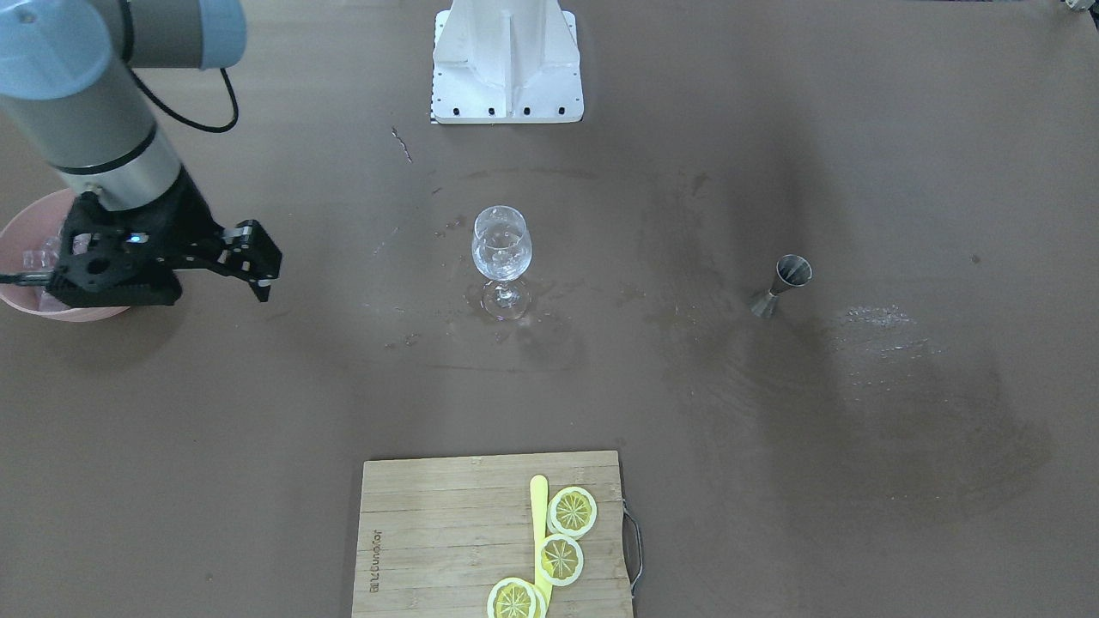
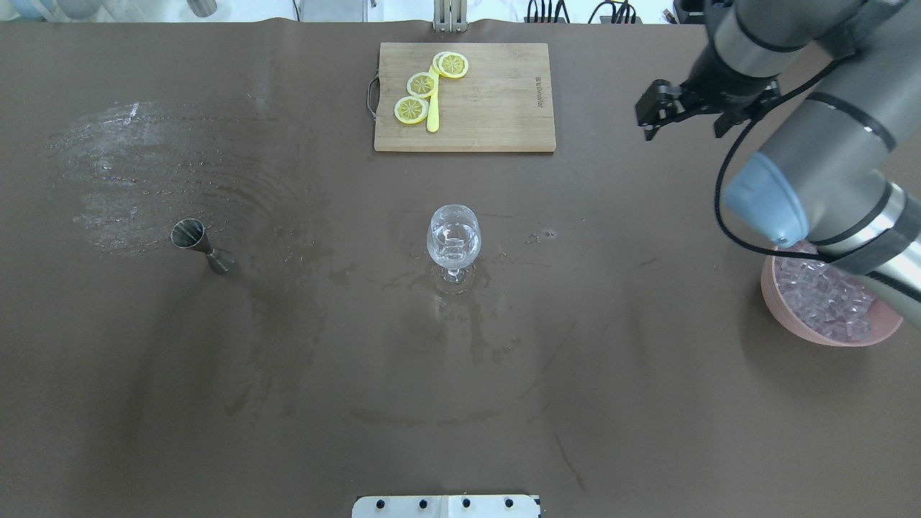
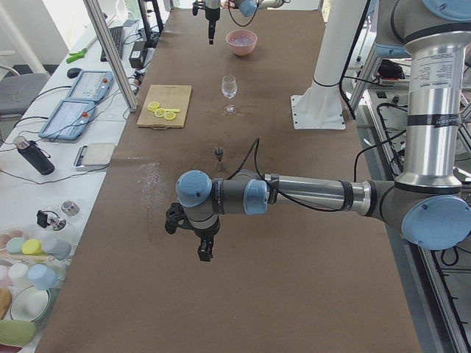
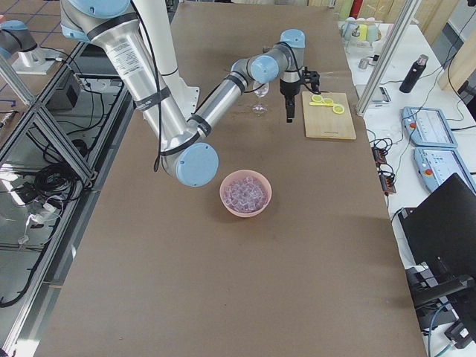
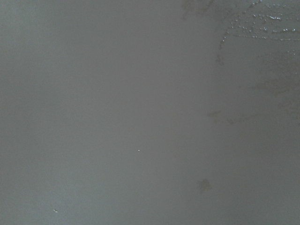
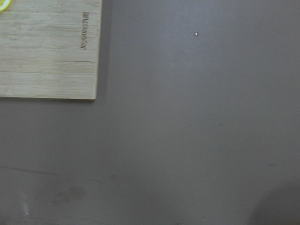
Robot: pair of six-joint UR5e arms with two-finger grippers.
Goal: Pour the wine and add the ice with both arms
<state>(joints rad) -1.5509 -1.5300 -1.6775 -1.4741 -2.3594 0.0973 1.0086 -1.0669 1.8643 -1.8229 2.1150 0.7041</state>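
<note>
The brown desk [image 2: 647,374] carries one stemmed glass [image 2: 453,236] at its middle, holding something clear (liquid or cubes, I cannot tell which). One metal jigger [image 2: 200,244] stands well apart on the robot's left, beside a patch of wet streaks [image 2: 122,165]. At the far edge lies one wooden cutting board [image 2: 496,101] with three lemon slices [image 2: 422,85] and one yellow stick [image 2: 433,111] on it. A white stand [image 1: 506,64] sits at the robot's base.

The ice [image 2: 827,295] lies heaped in one pink bowl [image 2: 781,306] on the robot's right. In the overhead view the right arm [image 2: 813,180] crosses above the bowl and hides part of it.

That arm bends at its elbow over the bowl and reaches outward. The right claw [image 2: 649,129] points down over bare desk just beside the board's corner; it shows side-on, so I cannot tell its width. The left arm [image 3: 309,195] lies stretched out level, high over the desk. The left claw [image 3: 202,254] hangs downward near the streaks, well short of the jigger; I cannot tell its width.
</note>
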